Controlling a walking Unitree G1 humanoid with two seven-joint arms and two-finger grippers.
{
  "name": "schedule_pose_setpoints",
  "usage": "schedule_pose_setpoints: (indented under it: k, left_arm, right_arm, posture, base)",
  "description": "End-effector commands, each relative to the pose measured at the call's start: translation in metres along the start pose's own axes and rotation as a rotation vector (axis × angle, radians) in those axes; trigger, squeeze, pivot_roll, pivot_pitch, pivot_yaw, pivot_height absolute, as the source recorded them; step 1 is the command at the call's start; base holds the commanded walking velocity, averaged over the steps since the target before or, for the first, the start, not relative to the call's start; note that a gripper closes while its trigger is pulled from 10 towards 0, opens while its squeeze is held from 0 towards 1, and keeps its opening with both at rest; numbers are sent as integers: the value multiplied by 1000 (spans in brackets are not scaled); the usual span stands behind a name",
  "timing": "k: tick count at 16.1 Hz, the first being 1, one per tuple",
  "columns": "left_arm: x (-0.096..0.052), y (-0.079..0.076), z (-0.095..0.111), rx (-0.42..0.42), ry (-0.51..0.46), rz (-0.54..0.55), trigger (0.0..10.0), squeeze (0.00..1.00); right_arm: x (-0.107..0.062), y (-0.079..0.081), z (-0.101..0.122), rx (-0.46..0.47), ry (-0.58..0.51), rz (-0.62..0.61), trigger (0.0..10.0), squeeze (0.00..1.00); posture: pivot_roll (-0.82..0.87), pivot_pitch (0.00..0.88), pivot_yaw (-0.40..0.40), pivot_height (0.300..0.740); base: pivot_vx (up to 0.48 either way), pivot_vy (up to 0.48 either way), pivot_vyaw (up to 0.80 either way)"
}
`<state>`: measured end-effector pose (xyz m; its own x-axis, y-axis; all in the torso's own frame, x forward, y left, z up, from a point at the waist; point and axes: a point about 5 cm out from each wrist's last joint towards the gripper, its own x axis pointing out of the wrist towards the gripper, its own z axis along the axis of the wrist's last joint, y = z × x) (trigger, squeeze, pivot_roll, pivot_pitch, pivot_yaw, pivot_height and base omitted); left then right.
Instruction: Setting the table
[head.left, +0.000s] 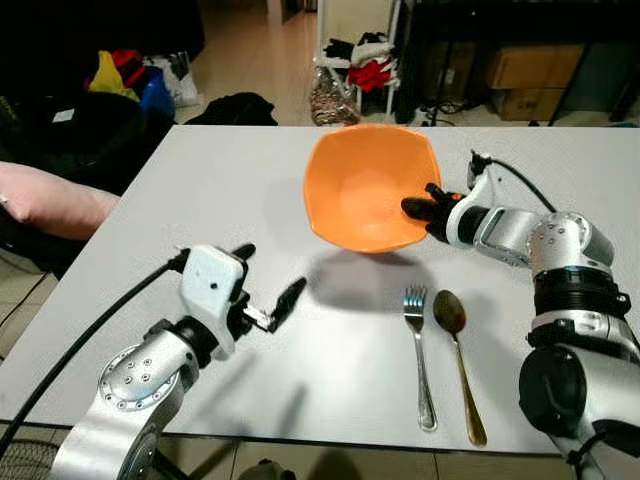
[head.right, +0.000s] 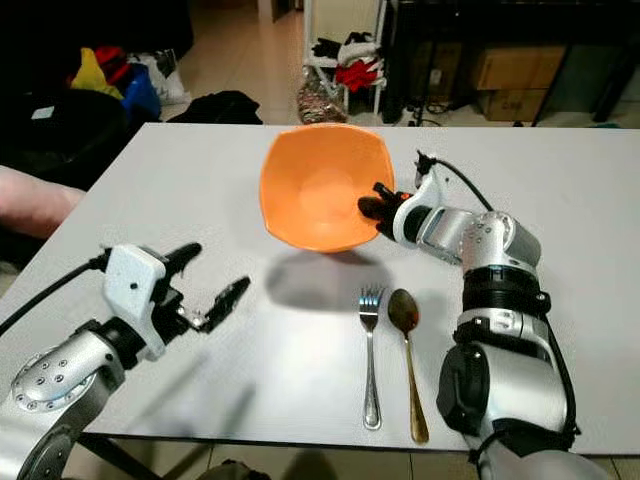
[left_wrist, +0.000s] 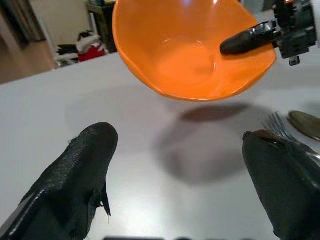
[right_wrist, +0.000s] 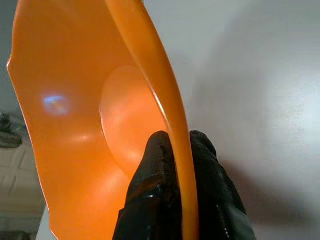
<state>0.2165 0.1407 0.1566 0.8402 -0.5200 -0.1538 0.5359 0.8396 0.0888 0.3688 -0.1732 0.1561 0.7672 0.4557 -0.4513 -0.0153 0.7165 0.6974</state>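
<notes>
Pinching the orange bowl (head.left: 365, 185) by its rim, the right gripper (head.left: 424, 210) has one black finger inside the bowl and the other outside, the rim pressed between them. That bowl is held clear of the white table (head.left: 250, 180), tilted with its opening facing up and toward the camera, and its shadow falls on the tabletop just below it. Nearer the table's front edge than the bowl lie a fork (head.left: 419, 350) and a spoon (head.left: 458, 358), side by side and close together, the fork on the bowl's left side of the pair, both handles pointing to the front edge. Well to the left of the bowl, the left gripper (head.left: 268, 288) hovers above the table with its two fingers spread wide and nothing between them. Beyond the table's far edge from the bowl, the floor holds cardboard boxes (head.left: 525, 70), a heap of red and white clothing (head.left: 365, 60) and dark bags (head.left: 232, 108)
</notes>
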Motion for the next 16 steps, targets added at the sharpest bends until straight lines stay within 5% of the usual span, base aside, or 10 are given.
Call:
schedule_pose_setpoints:
  k: [1,13,16]
  left_arm:
    - [-2,-2,2,6,4,-21,10000,0]
    - [-8,-17,1,-16,53,-133,10000,0]
    - [-8,-18,1,-18,57,-146,10000,0]
  right_arm:
    - [0,5,10,37,-43,16,10000,0]
    - [8,-13,4,176,37,-115,10000,0]
    - [8,-17,-1,198,68,-127,10000,416]
  posture:
    - [-83,0,69,740]
    - [-82,0,62,740]
    - [-85,0,67,740]
  base:
    - [0,0,0]
    - [0,0,0]
    - [0,0,0]
